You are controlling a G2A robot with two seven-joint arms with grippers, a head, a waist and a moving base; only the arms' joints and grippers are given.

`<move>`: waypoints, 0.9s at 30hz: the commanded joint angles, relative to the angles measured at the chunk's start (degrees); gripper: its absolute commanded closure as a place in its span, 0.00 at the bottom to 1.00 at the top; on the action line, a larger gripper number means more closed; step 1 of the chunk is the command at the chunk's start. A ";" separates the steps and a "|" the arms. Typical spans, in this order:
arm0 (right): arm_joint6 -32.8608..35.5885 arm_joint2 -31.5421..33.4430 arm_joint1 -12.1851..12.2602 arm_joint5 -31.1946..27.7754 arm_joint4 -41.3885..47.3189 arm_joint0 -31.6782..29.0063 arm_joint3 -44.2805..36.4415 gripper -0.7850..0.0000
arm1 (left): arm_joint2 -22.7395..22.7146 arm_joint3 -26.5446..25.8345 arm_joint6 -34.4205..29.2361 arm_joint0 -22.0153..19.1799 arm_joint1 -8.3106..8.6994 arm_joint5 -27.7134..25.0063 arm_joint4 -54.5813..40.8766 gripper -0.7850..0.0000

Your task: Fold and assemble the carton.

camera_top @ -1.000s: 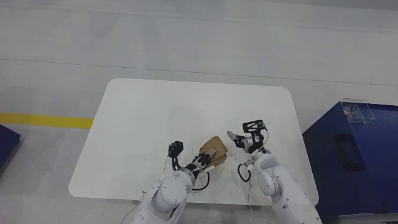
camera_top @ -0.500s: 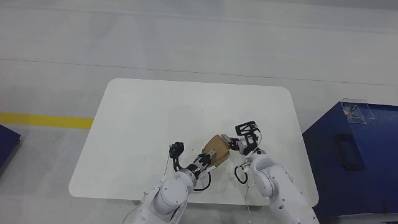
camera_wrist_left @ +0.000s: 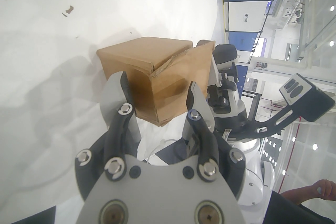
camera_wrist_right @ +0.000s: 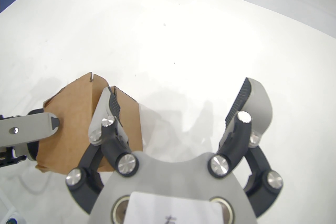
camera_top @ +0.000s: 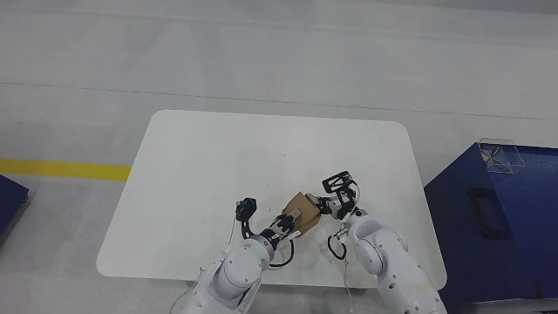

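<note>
The white, rounded-corner worktop (camera_top: 227, 166) stands on a pale grey floor (camera_top: 261, 44) marked by a yellow floor line (camera_top: 61, 169); a blue cabinet (camera_top: 488, 218) is beside it. Since a second ago the right tool (camera_wrist_right: 178, 88) has closed in on the brown corrugated cardboard carton (camera_top: 301, 212); spread wide, one ribbed finger touches a flap. The left tool (camera_wrist_left: 157, 88) clamps the carton's creased, frayed corner near the worktop's robot-side edge.

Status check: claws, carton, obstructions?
Left claw clamped on carton corner. Right claw open, one finger against a raised flap. Small scrap on table, apart from carton.
</note>
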 commanded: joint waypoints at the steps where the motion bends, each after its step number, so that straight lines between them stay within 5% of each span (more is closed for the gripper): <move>1: 0.47 -0.05 -0.01 -0.56 0.31 0.46 0.62 0.00 | -0.02 0.25 0.03 -0.27 0.01 0.26 -0.15 0.50; 27: 2.32 0.73 -0.31 2.64 2.01 2.99 2.60 0.00 | 0.79 3.45 0.33 -2.84 -0.05 3.93 -1.36 0.44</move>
